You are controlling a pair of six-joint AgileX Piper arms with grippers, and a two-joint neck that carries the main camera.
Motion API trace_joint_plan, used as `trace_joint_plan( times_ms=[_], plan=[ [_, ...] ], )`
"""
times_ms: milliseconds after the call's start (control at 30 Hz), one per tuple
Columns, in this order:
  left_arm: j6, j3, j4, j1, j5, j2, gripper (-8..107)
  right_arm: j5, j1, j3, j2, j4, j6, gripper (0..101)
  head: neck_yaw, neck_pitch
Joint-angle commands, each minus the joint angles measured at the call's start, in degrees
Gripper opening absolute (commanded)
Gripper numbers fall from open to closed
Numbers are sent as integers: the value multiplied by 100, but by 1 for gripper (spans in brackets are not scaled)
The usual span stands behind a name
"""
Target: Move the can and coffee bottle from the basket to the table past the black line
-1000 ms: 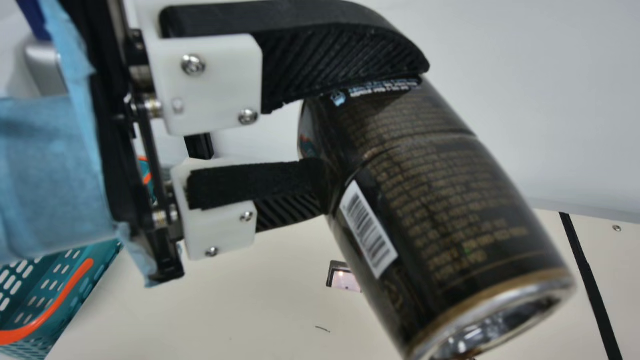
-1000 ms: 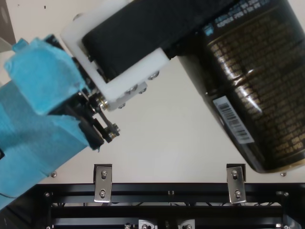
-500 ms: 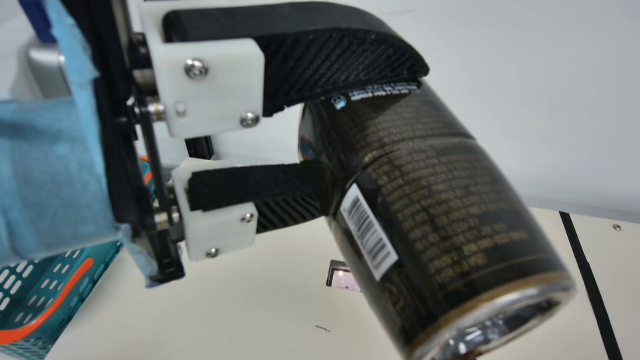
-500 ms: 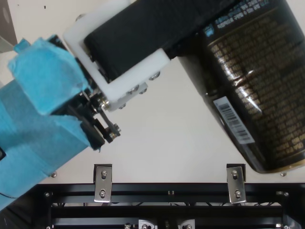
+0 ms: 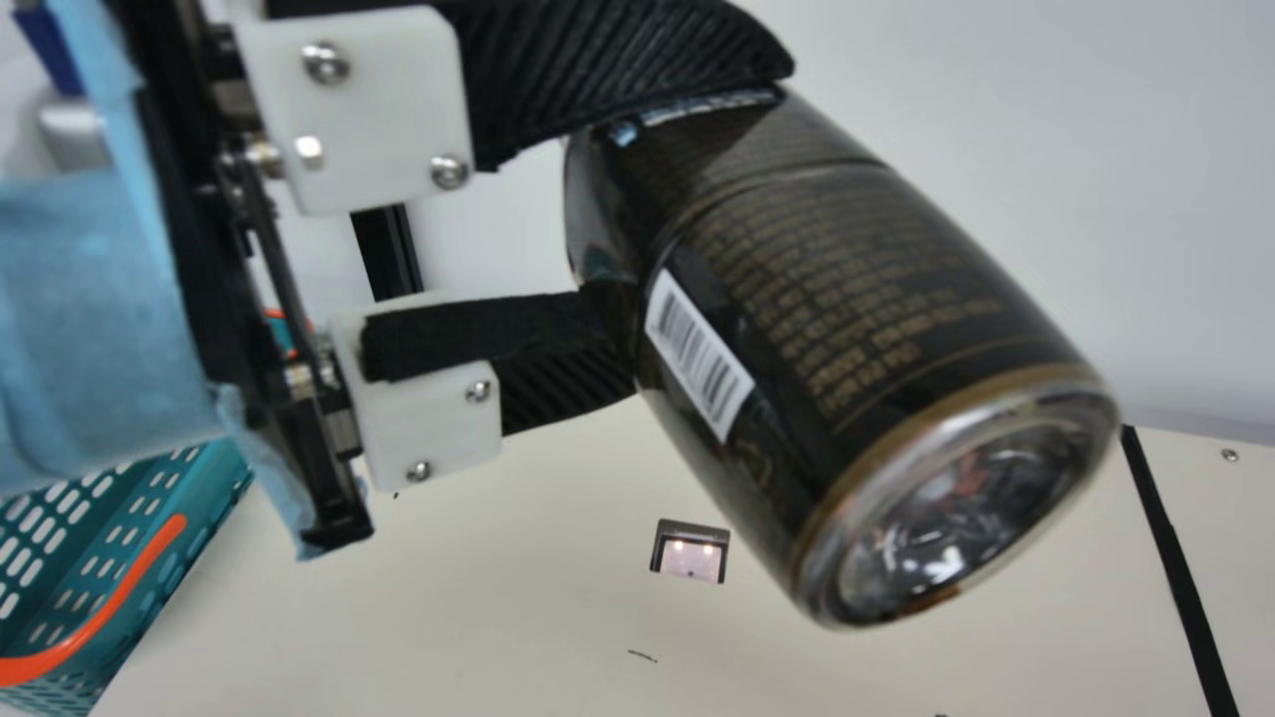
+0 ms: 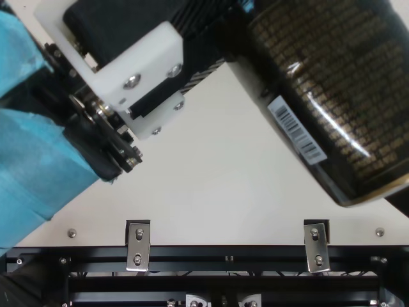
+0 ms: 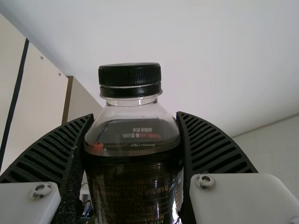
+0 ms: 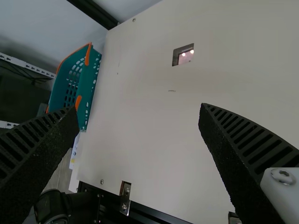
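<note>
L fingers (image 5: 618, 60) closed round coffee bottle (image 5: 847, 329), tilted, above table (image 5: 448, 597). R fingers (image 8: 224, 154) wide apart, empty. Transport step, prob.; next: right past black line (image 5: 1175, 548), upright, lower.

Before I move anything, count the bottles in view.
1: the coffee bottle, tilted in the left gripper above the table. Others may be hidden in the basket, whose inside is only partly visible.
</note>
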Motion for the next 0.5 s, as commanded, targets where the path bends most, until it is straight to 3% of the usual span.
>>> trace_joint_plan(
  times_ms=[0, 467],
  plan=[
    [0, 0, 0, 0, 0, 0, 10, 0, 0, 0, 0, 0, 0, 101, -32, -212],
    [0, 0, 0, 0, 0, 0, 10, 0, 0, 0, 0, 0, 0, 101, -32, -212]
  ],
)
